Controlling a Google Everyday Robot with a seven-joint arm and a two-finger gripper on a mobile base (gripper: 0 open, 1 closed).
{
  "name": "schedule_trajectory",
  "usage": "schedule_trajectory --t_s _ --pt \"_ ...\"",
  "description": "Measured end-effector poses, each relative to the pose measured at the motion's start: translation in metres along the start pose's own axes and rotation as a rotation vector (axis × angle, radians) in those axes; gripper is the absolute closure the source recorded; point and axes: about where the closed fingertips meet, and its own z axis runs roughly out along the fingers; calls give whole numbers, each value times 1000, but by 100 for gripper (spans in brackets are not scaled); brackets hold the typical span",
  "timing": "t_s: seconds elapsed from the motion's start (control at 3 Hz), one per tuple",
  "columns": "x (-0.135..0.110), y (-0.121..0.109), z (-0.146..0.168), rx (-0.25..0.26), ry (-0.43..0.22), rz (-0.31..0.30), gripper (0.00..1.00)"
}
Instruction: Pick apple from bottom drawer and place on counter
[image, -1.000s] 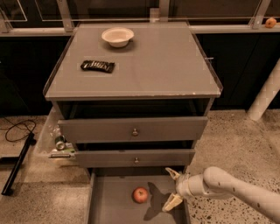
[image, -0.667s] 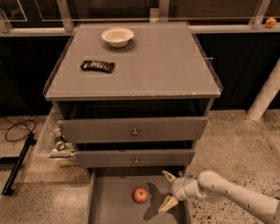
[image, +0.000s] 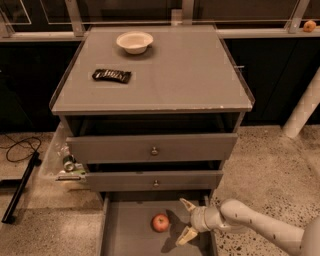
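Apple (image: 160, 222) lying free on the grey floor of the pulled-out bottom drawer (image: 127, 235), roughly midway across its width. Pincer (image: 181, 222) just right of the apple and level with it, released: its two pale fingers (image: 187, 205) are spread wide towards the apple and grasp nothing. The lower finger appears to sit close to the drawer floor, though contact cannot be told. A dark shadow lies between apple and pincer. The white arm (image: 260, 227) leads off to the right of the apple, across the drawer's right wall. Above the apple stand two knobbed drawers (image: 152, 147), then the surface (image: 175, 75), which carries a white bowl (image: 134, 41) and a dark wrapper (image: 112, 75), both well apart from the apple.
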Motion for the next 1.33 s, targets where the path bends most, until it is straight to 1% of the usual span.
schedule_trajectory --t_s 0.33,0.67,1.0,1.33 --pt "1 9 14 -18 -16 -7 0" --pt "11 13 48 -22 -21 -12 0" --pt "26 12 83 -24 -20 -3 0" --pt "37 6 108 -23 -13 -3 0"
